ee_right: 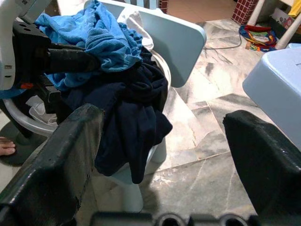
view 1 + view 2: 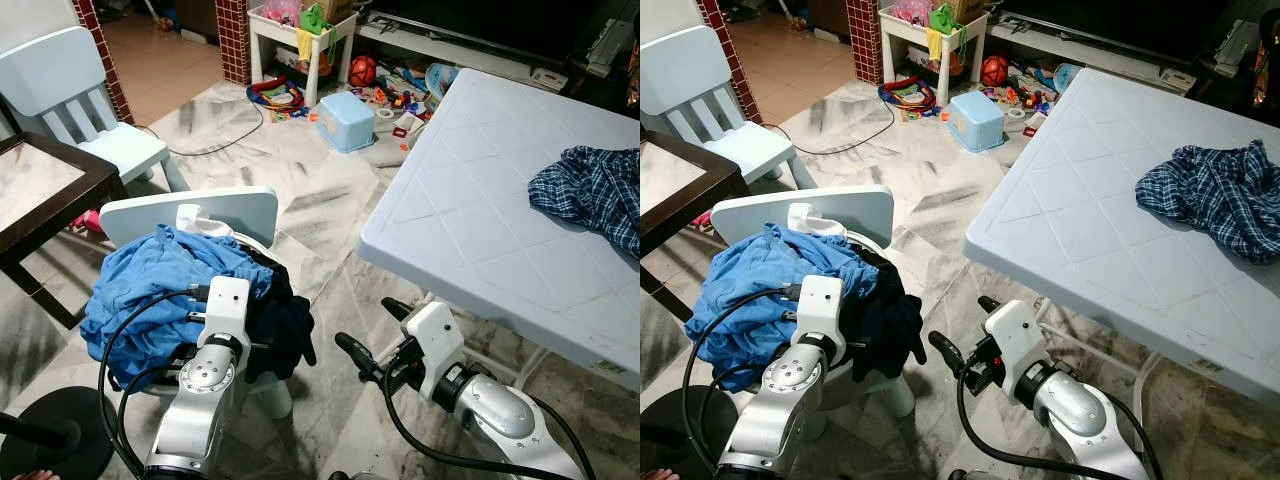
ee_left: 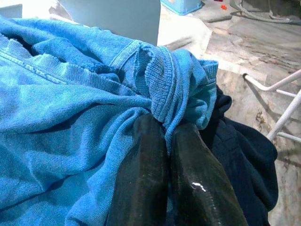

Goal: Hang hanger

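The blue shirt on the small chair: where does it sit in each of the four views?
Left eye view: blue shirt lower left, heaped on the white chair.
Right eye view: lower left, same heap.
Left wrist view: close up, a fold pinched by the left gripper.
Right wrist view: upper left, above the navy garment.
Shared landmark: the navy garment beside it.

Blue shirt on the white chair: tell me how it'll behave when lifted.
The blue shirt will probably sag limply; it lies crumpled in folds. It may drag the dark garment tangled beside it. The left claw is pinched on a ribbed edge, so the grip likely holds.
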You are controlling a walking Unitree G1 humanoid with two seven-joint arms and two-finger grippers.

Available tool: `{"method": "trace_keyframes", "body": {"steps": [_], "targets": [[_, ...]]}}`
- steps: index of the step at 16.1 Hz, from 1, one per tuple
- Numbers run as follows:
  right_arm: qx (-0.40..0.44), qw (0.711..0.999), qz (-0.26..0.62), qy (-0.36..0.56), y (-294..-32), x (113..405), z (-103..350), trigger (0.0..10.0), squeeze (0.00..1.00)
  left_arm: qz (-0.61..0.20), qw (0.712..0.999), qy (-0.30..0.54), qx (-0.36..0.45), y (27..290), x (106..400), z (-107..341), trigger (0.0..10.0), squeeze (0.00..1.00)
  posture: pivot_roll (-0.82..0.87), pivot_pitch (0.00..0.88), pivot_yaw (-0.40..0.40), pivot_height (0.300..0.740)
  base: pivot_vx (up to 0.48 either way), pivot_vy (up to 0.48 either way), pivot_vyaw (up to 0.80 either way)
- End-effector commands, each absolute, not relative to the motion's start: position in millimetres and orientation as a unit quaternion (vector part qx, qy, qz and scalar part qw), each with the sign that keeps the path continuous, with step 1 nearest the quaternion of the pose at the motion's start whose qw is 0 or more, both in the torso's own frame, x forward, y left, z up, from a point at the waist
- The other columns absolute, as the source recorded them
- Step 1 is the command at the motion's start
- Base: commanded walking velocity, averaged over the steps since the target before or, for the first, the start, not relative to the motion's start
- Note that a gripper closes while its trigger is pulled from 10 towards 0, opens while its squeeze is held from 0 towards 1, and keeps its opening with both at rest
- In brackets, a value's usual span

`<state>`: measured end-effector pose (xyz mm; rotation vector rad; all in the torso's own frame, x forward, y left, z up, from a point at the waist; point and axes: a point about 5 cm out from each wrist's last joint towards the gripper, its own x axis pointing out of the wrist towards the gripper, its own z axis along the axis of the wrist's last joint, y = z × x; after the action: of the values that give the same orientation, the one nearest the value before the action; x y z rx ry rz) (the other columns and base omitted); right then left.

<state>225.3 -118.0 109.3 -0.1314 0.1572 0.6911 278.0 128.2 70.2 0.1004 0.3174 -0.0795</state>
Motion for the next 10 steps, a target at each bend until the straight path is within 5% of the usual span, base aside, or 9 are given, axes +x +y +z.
{"method": "trace_keyframes", "body": {"steps": [1,10], "targets": [[-0.066,0.937,0.332,0.082,-121,225,107,10.0,0.0,-0.04,0.987,0.147,0.047,126,278,74,0.0,0.0,-0.06,0.124,-0.106,0.74,0.0,0.0,0.0],[-0.058,0.941,0.323,0.079,-121,233,102,10.0,0.0,-0.061,0.996,-0.004,0.072,140,252,117,0.0,0.0,0.0,0.105,-0.102,0.74,0.0,0.0,0.0]]}}
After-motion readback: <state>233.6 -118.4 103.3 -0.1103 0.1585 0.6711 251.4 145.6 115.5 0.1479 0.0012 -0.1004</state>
